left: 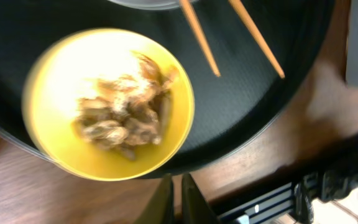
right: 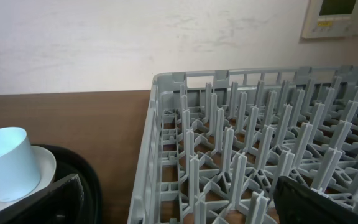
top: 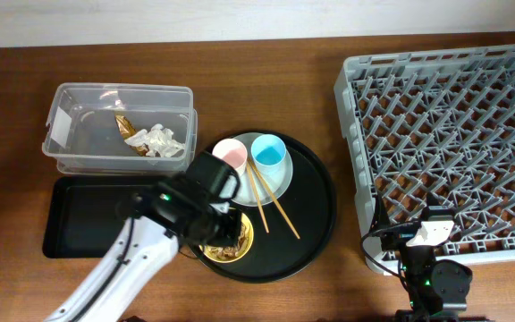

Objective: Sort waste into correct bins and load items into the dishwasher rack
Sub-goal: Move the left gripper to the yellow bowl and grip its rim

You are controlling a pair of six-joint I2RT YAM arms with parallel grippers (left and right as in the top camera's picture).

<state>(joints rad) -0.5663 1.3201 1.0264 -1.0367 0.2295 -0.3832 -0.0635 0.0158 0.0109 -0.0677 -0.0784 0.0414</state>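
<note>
The small yellow bowl [left: 61, 74] holds tan-brown food scraps [left: 123, 115] and sits at the front of the round black tray [top: 316, 210]. My left gripper [left: 179, 196] is shut and empty, just off the bowl's near rim; in the overhead view [top: 211, 231] it partly hides the bowl [top: 238, 249]. The pink cup [top: 231, 154], blue cup [top: 268, 152] and chopsticks [top: 271, 206] rest on the pale plate [top: 282, 183]. The napkin [top: 164, 141] and gold-brown wrapper [top: 132, 132] lie in the clear tub [top: 79, 125]. My right gripper [right: 179, 205] is open and empty by the grey rack [top: 454, 134].
The shallow black rectangular tray [top: 83, 215] lies in front of the clear tub, left of the round tray. The rack's left side lies below my right fingers. The blue cup [right: 2, 162] shows at the right wrist view's left edge.
</note>
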